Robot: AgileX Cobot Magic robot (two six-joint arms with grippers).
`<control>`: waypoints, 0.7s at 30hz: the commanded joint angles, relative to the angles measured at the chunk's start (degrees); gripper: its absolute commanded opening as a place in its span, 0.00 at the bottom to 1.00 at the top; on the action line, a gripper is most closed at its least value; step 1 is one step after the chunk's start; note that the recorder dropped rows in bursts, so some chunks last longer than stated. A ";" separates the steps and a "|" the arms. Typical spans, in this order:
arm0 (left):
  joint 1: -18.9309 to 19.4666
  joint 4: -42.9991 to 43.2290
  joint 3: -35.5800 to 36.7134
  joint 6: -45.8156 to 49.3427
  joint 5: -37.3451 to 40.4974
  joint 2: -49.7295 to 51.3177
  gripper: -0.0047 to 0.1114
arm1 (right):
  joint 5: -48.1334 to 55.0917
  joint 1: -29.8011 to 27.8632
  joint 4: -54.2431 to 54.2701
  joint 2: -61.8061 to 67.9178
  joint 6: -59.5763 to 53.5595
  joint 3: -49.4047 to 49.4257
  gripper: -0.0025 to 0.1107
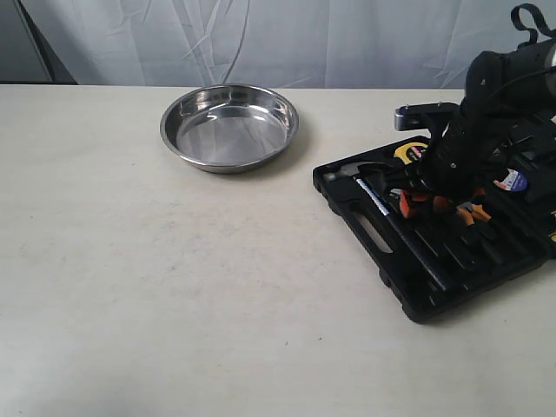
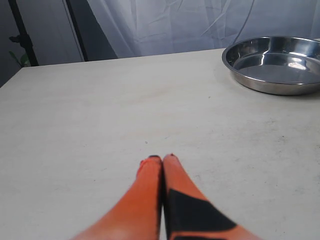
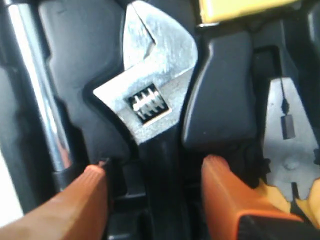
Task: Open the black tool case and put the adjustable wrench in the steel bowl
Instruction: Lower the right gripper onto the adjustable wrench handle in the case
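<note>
The black tool case (image 1: 417,287) lies open on the right of the table. In its tray sits the adjustable wrench (image 3: 152,95), silver head and black handle. My right gripper (image 3: 155,172) is down in the case, open, its orange fingers (image 3: 227,187) on either side of the wrench's handle with gaps on both sides. In the exterior view the right arm (image 1: 486,113) hides the wrench. The steel bowl (image 1: 229,127) stands empty at the back centre and also shows as the bowl (image 2: 275,62) in the left wrist view. My left gripper (image 2: 162,159) is shut and empty above bare table.
A long black-handled hammer (image 1: 395,217) lies in the case's tray, its shiny shaft (image 3: 42,95) beside the wrench. Orange-handled pliers (image 3: 290,145) sit on the wrench's other side. A yellow tape measure (image 1: 408,150) lies at the case's back. A white curtain hangs behind the table.
</note>
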 commanded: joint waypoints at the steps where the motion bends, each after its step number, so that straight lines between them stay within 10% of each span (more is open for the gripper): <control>1: 0.22 0.23 -0.16 -0.14 -0.59 -0.15 0.04 | 0.07 -0.06 -0.66 2.76 -0.43 0.17 0.47; 11: 0.22 0.23 -0.16 -0.14 -0.59 -0.15 0.04 | 2.27 -0.06 -0.88 5.63 -0.43 0.17 0.02; 21: 0.22 0.23 -0.16 -0.14 -0.59 -0.15 0.04 | 4.35 -0.06 -0.88 2.36 -0.66 0.17 0.01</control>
